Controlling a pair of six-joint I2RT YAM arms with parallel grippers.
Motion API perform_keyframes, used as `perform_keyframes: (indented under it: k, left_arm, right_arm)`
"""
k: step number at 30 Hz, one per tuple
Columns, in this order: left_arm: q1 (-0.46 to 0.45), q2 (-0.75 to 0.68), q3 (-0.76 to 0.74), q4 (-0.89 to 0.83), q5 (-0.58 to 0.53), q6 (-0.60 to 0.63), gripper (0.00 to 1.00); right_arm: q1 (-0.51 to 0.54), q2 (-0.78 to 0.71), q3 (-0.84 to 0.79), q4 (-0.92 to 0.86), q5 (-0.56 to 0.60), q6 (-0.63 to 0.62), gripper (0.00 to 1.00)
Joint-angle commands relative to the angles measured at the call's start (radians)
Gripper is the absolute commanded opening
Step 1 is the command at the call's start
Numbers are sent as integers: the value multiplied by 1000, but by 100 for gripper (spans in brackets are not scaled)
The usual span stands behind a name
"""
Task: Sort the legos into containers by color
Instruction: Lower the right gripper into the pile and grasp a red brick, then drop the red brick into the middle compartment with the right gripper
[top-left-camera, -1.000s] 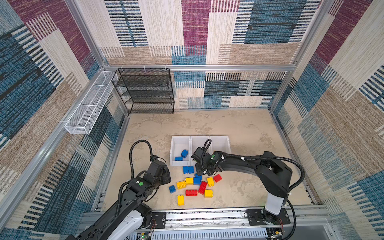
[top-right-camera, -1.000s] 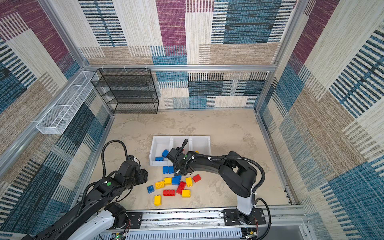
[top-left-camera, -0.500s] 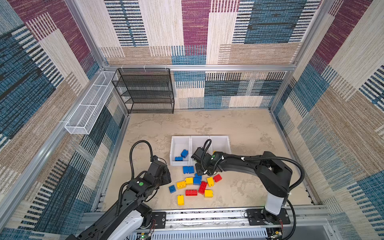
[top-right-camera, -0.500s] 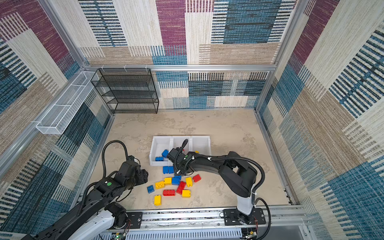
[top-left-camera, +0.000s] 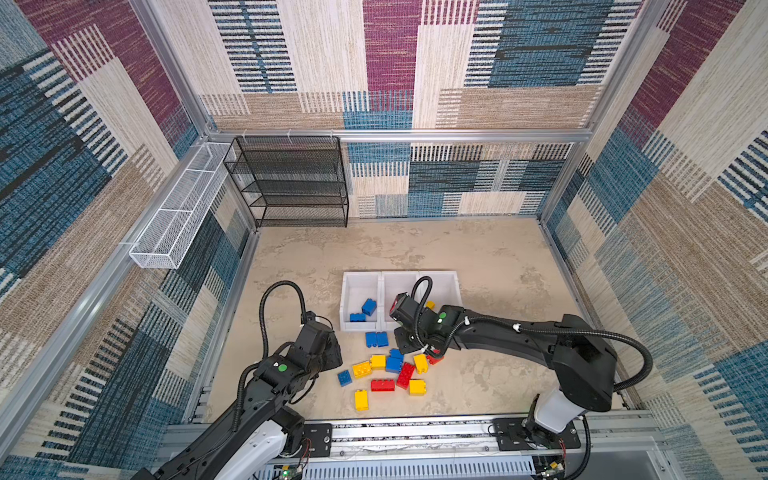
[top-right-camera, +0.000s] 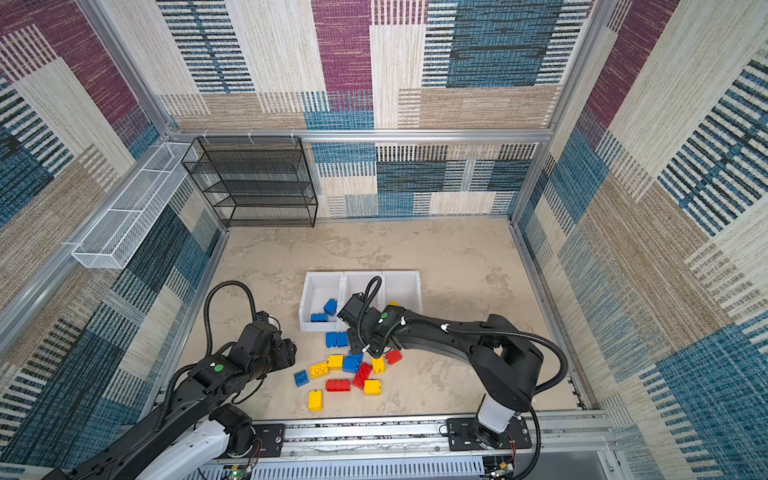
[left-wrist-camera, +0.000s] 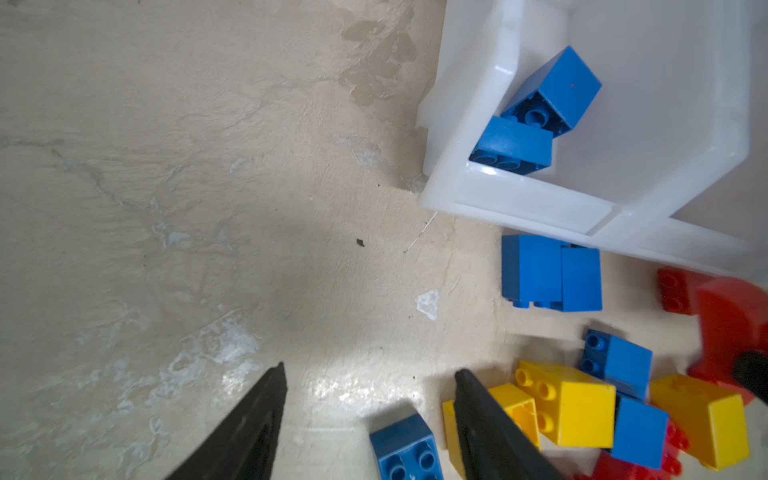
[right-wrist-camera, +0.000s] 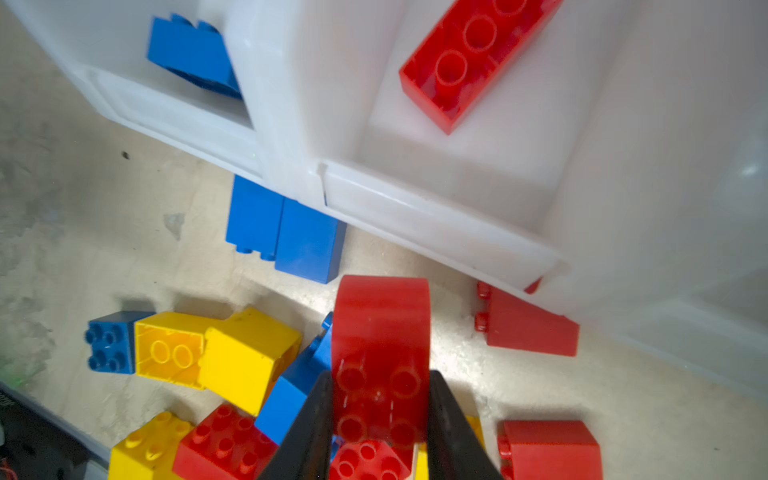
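**Top views:** The containers (top-left-camera: 361, 276), three white bins joined in a row, sit mid-counter (top-left-camera: 478, 257). Bare counter runs behind them to the black mesh rack (top-left-camera: 291, 183). The right arm (top-left-camera: 498, 332) reaches in from the side and its wrist covers much of the middle bin, so that bin's contents cannot be read here. Two blue bricks (top-left-camera: 363, 311) lie in the end bin on the left arm's side. Only a sliver of a yellow brick (top-left-camera: 430, 305) shows in the opposite end bin. The loose legos (top-right-camera: 345, 372) crowd together just in front of the containers' near rim.

**Left wrist view:** The left gripper (left-wrist-camera: 370, 370) stands released with nothing between its fingers. It is over bare counter near the containers' corner. The frame edge cuts off the pile.

**Right wrist view:** The right gripper (right-wrist-camera: 380, 374) is clenched on a red round-backed brick (right-wrist-camera: 380, 324) just in front of the containers' near rim. A red oblong brick (right-wrist-camera: 473, 54) lies underside up in the middle bin. Whether the held brick is clear of the pile cannot be told.
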Motion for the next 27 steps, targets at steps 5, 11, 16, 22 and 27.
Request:
perform_keyframes:
  k: [5, 11, 16, 22, 27]
  left_arm:
    - [1, 16, 1, 9, 35, -25, 67]
    - [0, 21, 4, 9, 66, -26, 67]
    - [1, 22, 6, 9, 83, -23, 66]
    - [0, 35, 9, 20, 101, -16, 66]
    - [-4, 59, 6, 47, 142, -15, 66]
  right_arm:
    - [-79, 38, 125, -7, 49, -102, 29]
    - [-136, 156, 223, 0, 36, -164, 31]
    - [-142, 168, 219, 3, 26, -168, 39]
    - [-144, 110, 202, -8, 62, -157, 71]
    - [-146, 58, 191, -26, 89, -144, 74]
